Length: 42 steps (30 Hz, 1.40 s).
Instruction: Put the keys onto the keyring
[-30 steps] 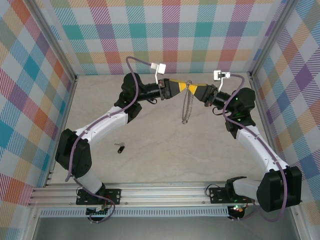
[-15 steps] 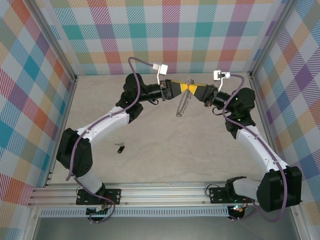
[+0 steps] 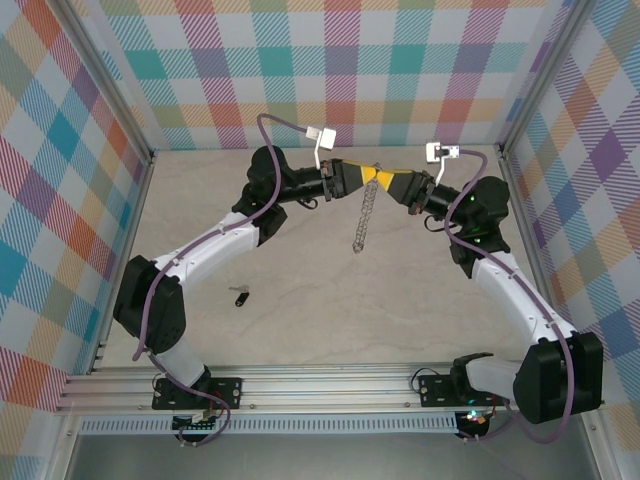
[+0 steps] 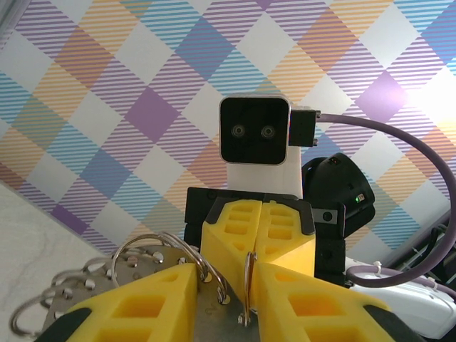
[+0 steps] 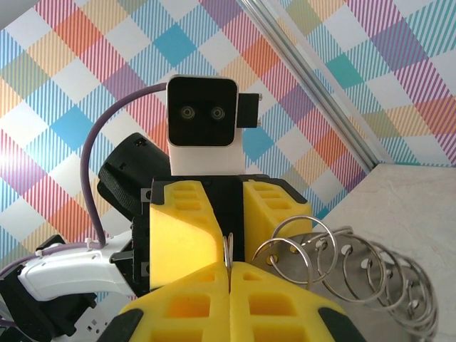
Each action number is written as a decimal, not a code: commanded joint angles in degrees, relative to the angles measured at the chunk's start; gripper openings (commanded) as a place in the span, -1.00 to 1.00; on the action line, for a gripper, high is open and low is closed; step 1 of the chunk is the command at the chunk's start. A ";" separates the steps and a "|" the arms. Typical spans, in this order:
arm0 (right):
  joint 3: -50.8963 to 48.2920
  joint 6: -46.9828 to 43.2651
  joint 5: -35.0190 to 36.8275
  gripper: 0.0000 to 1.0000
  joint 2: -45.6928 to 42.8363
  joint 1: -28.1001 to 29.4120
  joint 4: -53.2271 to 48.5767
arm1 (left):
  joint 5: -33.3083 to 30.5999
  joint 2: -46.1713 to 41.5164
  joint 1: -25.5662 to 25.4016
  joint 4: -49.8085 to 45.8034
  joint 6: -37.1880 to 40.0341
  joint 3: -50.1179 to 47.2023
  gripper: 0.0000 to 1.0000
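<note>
Keyring (image 3: 362, 215): held up off the table (image 3: 300, 330) at the point where the two grippers meet tip to tip. From there it trails away as a narrow string of silver wire loops. Its free end hangs clear of the table.

Right gripper (image 5: 229, 269): yellow fingers pressed together, with one thin wire loop of the keyring pinched upright in the seam between them. The rest of the loops fan out just beside the fingers.

Left gripper (image 4: 226, 271): yellow fingers a little apart, facing the right gripper head-on. The narrow gap straddles the keyring's wire. One loop lies against the inner face of one finger, and other loops curl past the outer edge of the opposite finger. The gap is wider than the wire, and no squeeze on it is seen.

Key (image 3: 240, 296): small and dark, lying flat on the table, well apart from both grippers, back toward the left arm's base end and just beside that arm's white forearm link.
</note>
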 commanded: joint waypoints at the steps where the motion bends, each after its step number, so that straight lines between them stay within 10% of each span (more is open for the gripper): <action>1: -0.16 -0.44 -0.03 -1.00 -0.64 0.16 2.07 | 0.91 0.25 -0.66 1.56 1.05 2.33 -0.51; 17: 0.54 -0.53 0.47 -1.00 -0.63 0.16 1.01 | 1.81 -0.17 -1.18 -0.52 3.03 2.77 -1.00; 24: -0.02 -4.40 4.48 0.33 -5.74 0.11 -11.28 | -1.73 -3.77 -0.95 -13.14 14.86 3.45 -1.00; 36: -11.26 -7.25 8.57 0.55 -20.40 1.65 -33.38 | -16.75 -13.18 1.65 -29.97 32.52 0.99 -1.00; 42: -17.07 -8.76 19.41 0.55 -19.48 12.70 -37.10 | -26.64 -16.70 2.89 -30.88 36.16 -1.20 -1.00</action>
